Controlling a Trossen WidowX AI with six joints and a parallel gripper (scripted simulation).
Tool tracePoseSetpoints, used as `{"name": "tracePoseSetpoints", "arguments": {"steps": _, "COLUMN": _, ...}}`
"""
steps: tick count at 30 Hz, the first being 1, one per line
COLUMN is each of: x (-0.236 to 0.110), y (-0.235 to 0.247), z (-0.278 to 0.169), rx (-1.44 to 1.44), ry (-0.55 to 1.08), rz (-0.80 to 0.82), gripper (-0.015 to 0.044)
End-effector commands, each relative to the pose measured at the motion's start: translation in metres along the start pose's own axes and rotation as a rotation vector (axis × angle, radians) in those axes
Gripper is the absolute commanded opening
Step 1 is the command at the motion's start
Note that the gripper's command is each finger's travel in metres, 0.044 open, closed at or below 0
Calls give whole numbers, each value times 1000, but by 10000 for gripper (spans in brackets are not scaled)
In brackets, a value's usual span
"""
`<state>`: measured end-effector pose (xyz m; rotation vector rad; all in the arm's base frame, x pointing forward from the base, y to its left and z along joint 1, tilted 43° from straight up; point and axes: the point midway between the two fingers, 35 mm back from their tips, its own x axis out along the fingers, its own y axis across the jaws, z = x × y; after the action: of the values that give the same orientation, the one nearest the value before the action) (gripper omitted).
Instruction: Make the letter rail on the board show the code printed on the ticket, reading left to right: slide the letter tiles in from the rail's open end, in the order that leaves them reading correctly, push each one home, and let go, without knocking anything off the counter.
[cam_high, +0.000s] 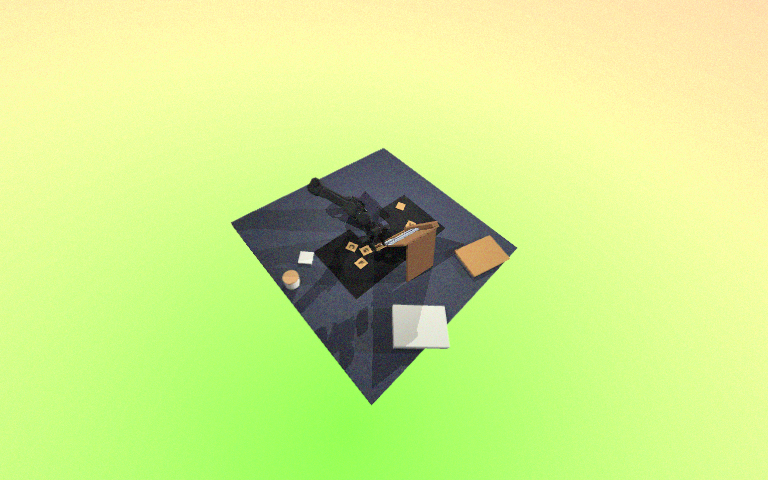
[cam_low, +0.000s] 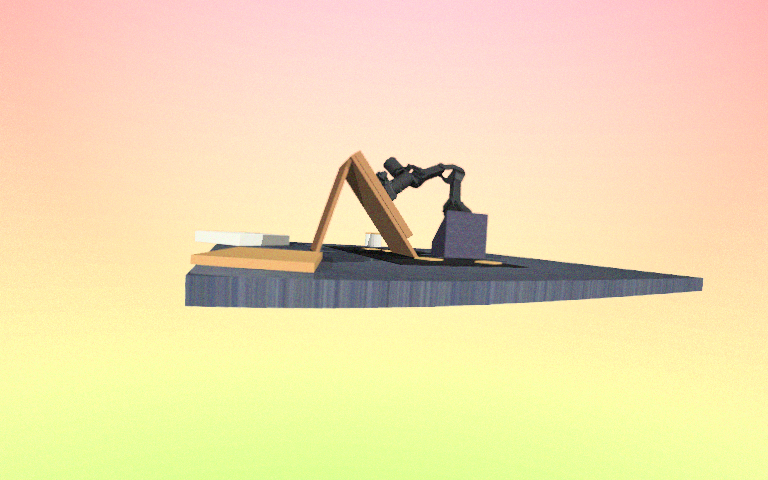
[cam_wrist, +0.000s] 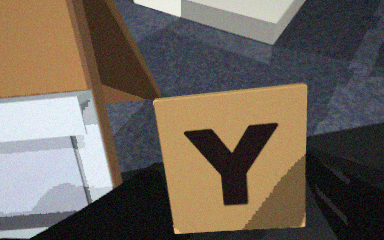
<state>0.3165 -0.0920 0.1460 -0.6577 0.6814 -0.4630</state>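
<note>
My gripper (cam_high: 381, 243) (cam_low: 384, 182) is shut on a tan tile marked Y (cam_wrist: 232, 157) and holds it up in the air at the slanted face of the brown A-frame board (cam_high: 421, 254) (cam_low: 373, 203) (cam_wrist: 40, 45). The pale letter rail (cam_high: 400, 236) (cam_wrist: 40, 150) runs along that face, and its end lies just left of the tile in the wrist view. The fingers themselves are hidden in the wrist view. Loose tan tiles (cam_high: 352, 246) (cam_high: 360, 262) (cam_high: 400, 206) lie on the black mat (cam_high: 345, 277). A small white card (cam_high: 305, 257), perhaps the ticket, lies left of the mat.
A short tan-topped cylinder (cam_high: 291, 279) stands near the counter's left edge. A white slab (cam_high: 420, 326) (cam_wrist: 230, 12) overhangs the front edge, and a brown slab (cam_high: 481, 255) (cam_low: 257, 259) lies at the right edge. The arm stands on a dark pedestal (cam_low: 459, 234).
</note>
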Motion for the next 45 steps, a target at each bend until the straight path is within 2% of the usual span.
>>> {"name": "tracePoseSetpoints", "arguments": {"steps": 1, "x": 0, "y": 2, "z": 0, "rx": 4, "ry": 3, "rz": -4, "gripper": 0}}
{"name": "tracePoseSetpoints", "arguments": {"steps": 45, "x": 1, "y": 24, "z": -1, "rx": 5, "ry": 3, "rz": -3, "gripper": 0}}
